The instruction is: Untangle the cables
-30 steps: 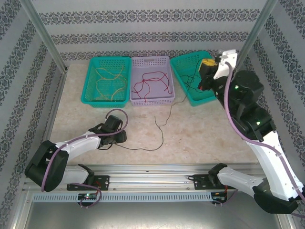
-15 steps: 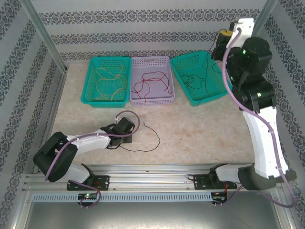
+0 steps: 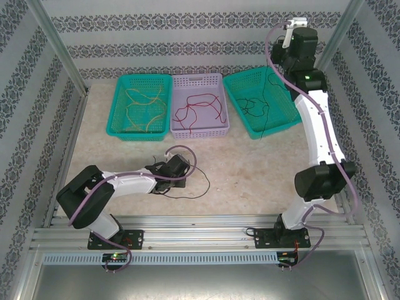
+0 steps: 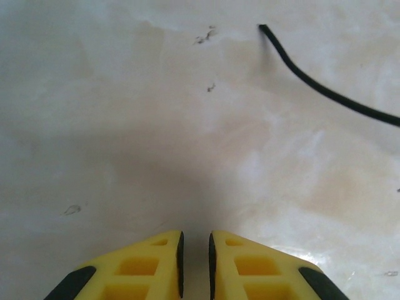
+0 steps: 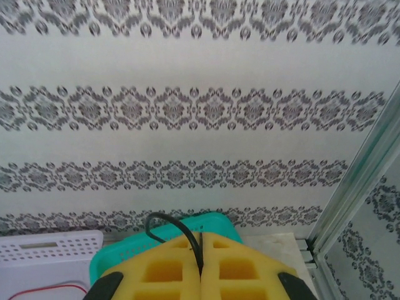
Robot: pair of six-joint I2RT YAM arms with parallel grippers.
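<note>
- Cables were mostly sorted by colour; one loose black cable (image 3: 203, 182) lay curled on the table (image 3: 262, 169) near the arm bases.
- Its free end lay ahead of the left gripper (image 4: 195, 236) and off to one side, not touching it.
- This gripper hung low over the tabletop, jaws narrowed to a slit with nothing between them.
- Further back, yellow cables (image 3: 140, 100) lay in the left teal basket (image 3: 145, 76), red cables (image 3: 197, 111) in the lilac basket (image 3: 197, 76), and black cables (image 3: 253, 105) in the right teal basket (image 3: 247, 72).
- Farthest off, the right gripper (image 5: 200, 240) was raised high by the patterned wall, clamped on a held black strand (image 5: 164, 220).
- The step in hand looked like clearing the black cables. Next, the left gripper would need to line up over the loose cable and pinch it flat against the table, as so thin a wire slips easily.
</note>
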